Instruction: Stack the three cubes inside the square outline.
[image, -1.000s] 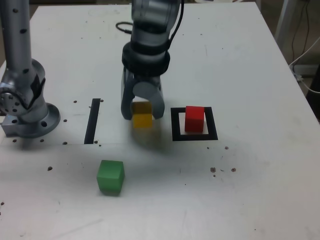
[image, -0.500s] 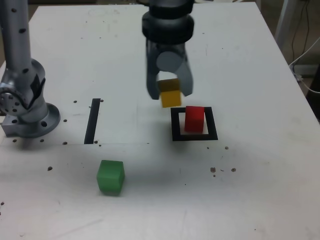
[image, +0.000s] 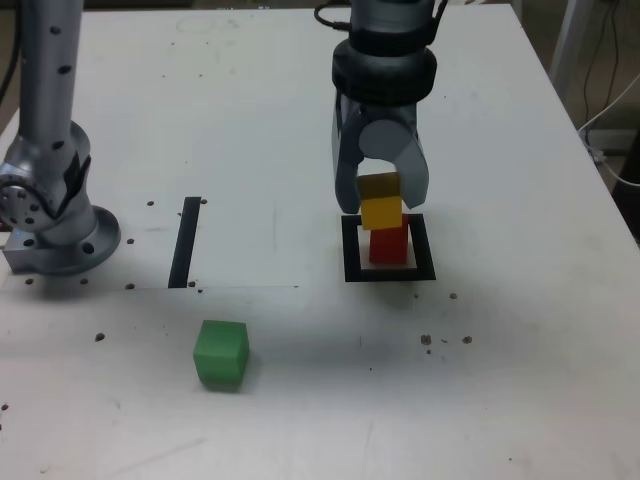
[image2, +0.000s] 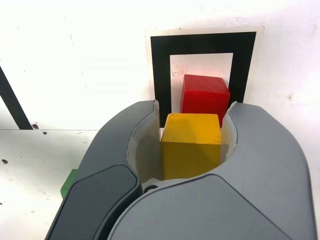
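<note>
My gripper (image: 381, 202) is shut on the yellow cube (image: 381, 211), which hangs just above the red cube (image: 389, 245); whether the two touch I cannot tell. The red cube stands inside the black square outline (image: 351, 250). In the wrist view the yellow cube (image2: 190, 142) sits between my grey fingers (image2: 125, 150) with the red cube (image2: 204, 97) and the square outline (image2: 160, 70) beyond it. The green cube (image: 220, 354) rests alone on the table toward the exterior view's lower left, and a sliver of that green cube (image2: 68, 183) shows beside a finger.
A thin black strip (image: 185, 240) lies on the white table to the exterior view's left of the outline. The arm's grey base (image: 50, 215) stands at the far left. Small dark specks dot the tabletop. Cables hang past the table's right edge (image: 610, 120).
The gripper carried the yellow cube to the exterior view's right, from beside the outline to over the red cube. The red and green cubes have not moved.
</note>
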